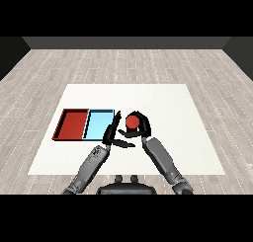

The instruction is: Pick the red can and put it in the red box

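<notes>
Curling round the red can (132, 121), the right hand (141, 125) is bringing it to the straight-fingered left hand (111, 132) en route to the red tray (72, 124).

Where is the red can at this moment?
In the head view, the red can is near the table's middle, enclosed by the curled right hand, just right of the light blue tray and not in the red tray.

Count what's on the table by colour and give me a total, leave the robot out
Red: 2, the red tray and the can, which the right hand curls round
Light blue: 1, the blue tray
Total: 3
</notes>
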You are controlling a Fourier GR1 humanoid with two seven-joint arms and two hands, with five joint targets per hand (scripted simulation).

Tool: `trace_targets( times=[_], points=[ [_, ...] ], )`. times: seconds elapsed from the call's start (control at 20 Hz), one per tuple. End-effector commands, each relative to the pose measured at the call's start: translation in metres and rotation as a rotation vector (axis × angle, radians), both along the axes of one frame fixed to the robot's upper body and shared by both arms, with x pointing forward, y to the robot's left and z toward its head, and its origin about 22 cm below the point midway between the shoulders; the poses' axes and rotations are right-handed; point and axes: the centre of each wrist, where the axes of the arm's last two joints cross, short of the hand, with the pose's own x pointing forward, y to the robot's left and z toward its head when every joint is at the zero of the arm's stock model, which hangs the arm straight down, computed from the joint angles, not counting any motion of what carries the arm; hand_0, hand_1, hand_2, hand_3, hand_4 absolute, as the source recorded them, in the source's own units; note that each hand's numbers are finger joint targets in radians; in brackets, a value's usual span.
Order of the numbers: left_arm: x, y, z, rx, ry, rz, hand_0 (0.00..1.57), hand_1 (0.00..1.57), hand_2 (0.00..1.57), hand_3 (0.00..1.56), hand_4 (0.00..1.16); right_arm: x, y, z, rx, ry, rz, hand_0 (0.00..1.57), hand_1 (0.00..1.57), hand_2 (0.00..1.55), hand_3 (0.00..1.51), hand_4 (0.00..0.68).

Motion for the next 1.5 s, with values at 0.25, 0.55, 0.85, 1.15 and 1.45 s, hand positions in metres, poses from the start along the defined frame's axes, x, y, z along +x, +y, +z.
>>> trace_targets(
  times=[0.25,0.55,0.85,1.15,1.45],
  points=[
    [0.01,-0.001,-0.011,0.036,0.017,-0.013,0.0,0.0,0.0,0.0,0.0,-0.004,0.03,0.014,0.012,-0.014,0.014,1.43,1.43,1.44,1.4,0.601],
    [0.028,-0.026,0.005,0.043,0.024,0.003,0.0,0.0,0.0,0.0,0.0,-0.019,0.022,0.001,0.039,-0.015,0.079,1.44,1.44,1.43,1.39,0.6],
    [0.01,-0.023,-0.014,0.055,0.038,-0.05,0.0,0.0,0.0,0.0,0.0,-0.022,0.032,0.002,0.071,-0.008,0.092,1.45,1.45,1.45,1.4,0.555],
    [0.0,-0.03,0.012,0.098,0.013,0.075,0.73,0.73,0.76,0.25,0.69,-0.01,0.043,0.03,0.053,-0.049,0.098,1.52,1.52,1.46,1.4,0.516],
    [0.018,-0.043,0.013,0.103,0.07,0.076,1.57,1.57,1.54,1.45,0.97,-0.006,0.048,0.021,0.068,-0.051,0.11,1.47,1.47,1.44,1.39,0.531]
  ],
)
